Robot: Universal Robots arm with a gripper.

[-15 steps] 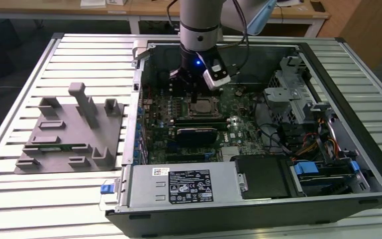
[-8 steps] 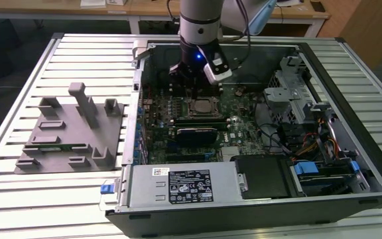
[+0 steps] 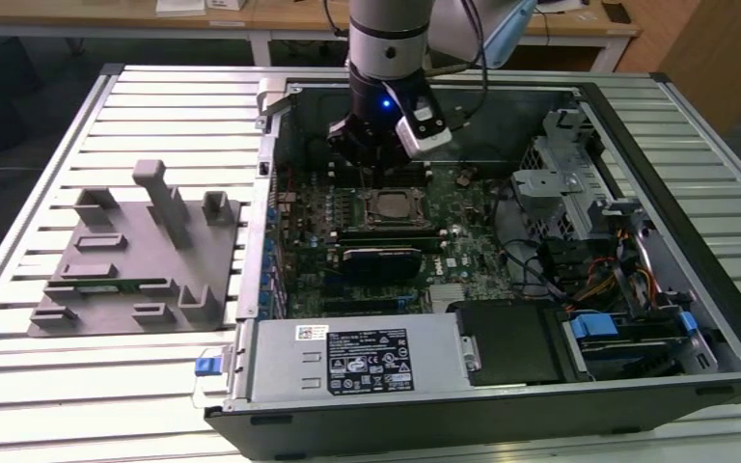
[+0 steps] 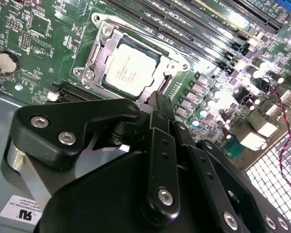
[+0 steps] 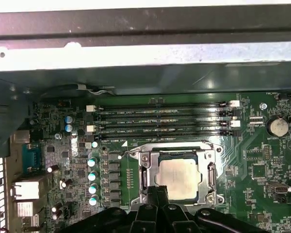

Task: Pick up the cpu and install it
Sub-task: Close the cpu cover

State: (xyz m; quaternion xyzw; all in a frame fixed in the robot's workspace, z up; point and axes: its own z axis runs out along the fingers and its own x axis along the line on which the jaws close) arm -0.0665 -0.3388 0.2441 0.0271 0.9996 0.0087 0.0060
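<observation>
The cpu point(image 5: 178, 178) lies flat in the metal-framed socket point(image 5: 144, 165) on the green motherboard, its silver top plate facing up. In the second wrist view the cpu point(image 4: 128, 68) is square inside the socket frame point(image 4: 104, 46). My gripper point(image 3: 370, 172) hangs inside the open computer case, just above the board at the socket's edge. In both wrist views its black fingers point(image 5: 155, 191) are pressed together with nothing between them, their tips point(image 4: 159, 97) beside the cpu's rim. In the exterior view the cpu point(image 3: 390, 203) sits just below the gripper.
The open case point(image 3: 679, 116) surrounds the board with metal walls. Memory slots point(image 5: 160, 121) run beside the socket. A drive cage point(image 3: 570, 183) and cables point(image 3: 602, 280) fill the exterior view's right. A grey fixture point(image 3: 139, 251) with a green memory stick point(image 3: 111, 285) lies on the slatted table.
</observation>
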